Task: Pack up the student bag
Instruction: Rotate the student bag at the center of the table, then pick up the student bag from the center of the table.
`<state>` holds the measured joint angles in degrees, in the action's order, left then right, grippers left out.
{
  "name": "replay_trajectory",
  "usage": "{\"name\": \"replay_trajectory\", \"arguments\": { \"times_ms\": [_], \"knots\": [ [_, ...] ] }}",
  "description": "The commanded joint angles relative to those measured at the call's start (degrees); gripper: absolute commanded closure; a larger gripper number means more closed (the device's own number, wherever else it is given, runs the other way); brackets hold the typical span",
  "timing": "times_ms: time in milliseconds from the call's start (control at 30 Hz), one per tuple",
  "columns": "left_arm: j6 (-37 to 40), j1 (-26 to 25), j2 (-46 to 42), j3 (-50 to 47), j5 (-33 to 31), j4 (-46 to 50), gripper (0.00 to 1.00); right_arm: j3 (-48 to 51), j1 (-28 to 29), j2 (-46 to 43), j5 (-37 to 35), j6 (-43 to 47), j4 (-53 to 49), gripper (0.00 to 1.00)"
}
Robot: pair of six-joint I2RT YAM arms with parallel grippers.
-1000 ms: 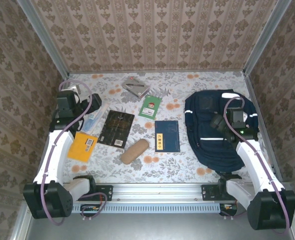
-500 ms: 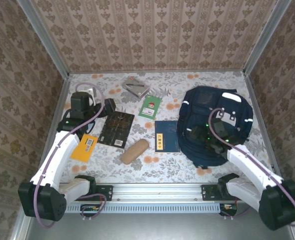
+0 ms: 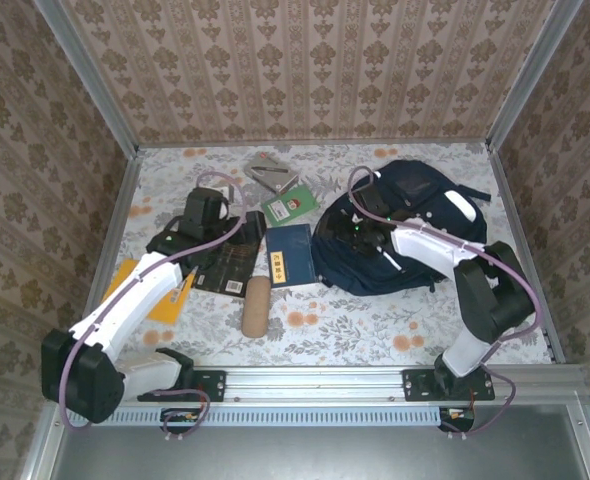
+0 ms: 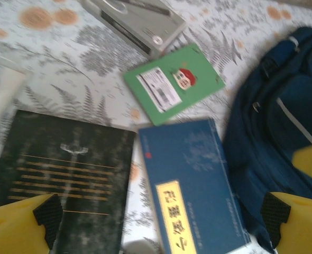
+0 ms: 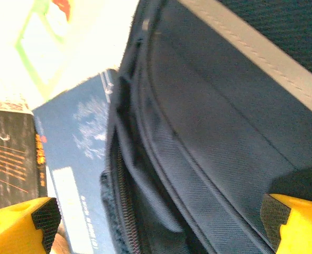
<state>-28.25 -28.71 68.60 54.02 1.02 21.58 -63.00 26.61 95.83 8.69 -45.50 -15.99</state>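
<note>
Student bag [image 3: 420,185] is lying on the right half of the table [image 3: 375,330], its left edge meeting the blue book [image 4: 193,185]. My right gripper [image 5: 156,217] is hovering over that zipper edge, fingers [image 5: 24,222] spread wide and gripping nothing. My left gripper [image 4: 161,217] is hanging above the black book [image 4: 66,169] and the blue book, equally wide and empty.

My left gripper [image 3: 247,228] stretches out right toward the middle, jaws spread wide; my right gripper [image 3: 360,232] folds leftward, jaws equally wide
</note>
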Motion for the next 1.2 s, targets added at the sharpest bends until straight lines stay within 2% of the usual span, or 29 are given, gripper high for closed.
{"name": "replay_trajectory", "arguments": {
  "times_ms": [0, 167, 367, 533, 700, 900, 967, 1033, 1167],
  "knots": [
    [-4.87, -3.21, 2.19, 2.56, -0.78, 1.79, 0.00, -3.70, 0.47, -1.52, 0.09, 4.36, -5.43, 0.00],
    [-12.23, -8.79, 7.77, 3.93, 2.79, 0.14, 0.06, -0.97, 0.46, -9.21, -8.35, 9.55, -10.86, 0.00],
    [-18.51, -15.57, 18.09, 10.14, 2.38, 3.52, 0.12, 7.03, -1.01, -22.80, -19.12, 14.61, -17.50, 0.00],
    [-21.69, -18.76, 25.90, 13.92, 5.63, 2.12, 0.18, 12.53, -4.05, -31.88, -22.19, 15.85, -22.62, 0.01],
    [-22.96, -22.30, 32.87, 19.43, 6.01, 3.89, 0.18, 16.64, -4.89, -39.59, -25.16, 15.16, -26.32, 0.01],
    [-23.86, -24.46, 39.33, 24.54, 5.80, 4.14, 0.27, 17.80, -5.33, -43.11, -26.30, 14.16, -29.42, 0.01],
    [-23.78, -24.60, 41.06, 26.22, 5.34, 4.45, 0.36, 18.01, -5.41, -43.45, -26.60, 14.19, -29.68, 0.01],
    [-23.16, -24.45, 42.45, 27.71, 4.59, 4.89, 0.52, 18.00, -5.42, -43.37, -26.67, 14.29, -29.80, 0.01],
    [-20.99, -23.52, 43.44, 31.74, 0.05, 9.58, 1.00, 17.82, -5.42, -43.44, -26.31, 14.36, -29.95, 0.01]
  ]
}}
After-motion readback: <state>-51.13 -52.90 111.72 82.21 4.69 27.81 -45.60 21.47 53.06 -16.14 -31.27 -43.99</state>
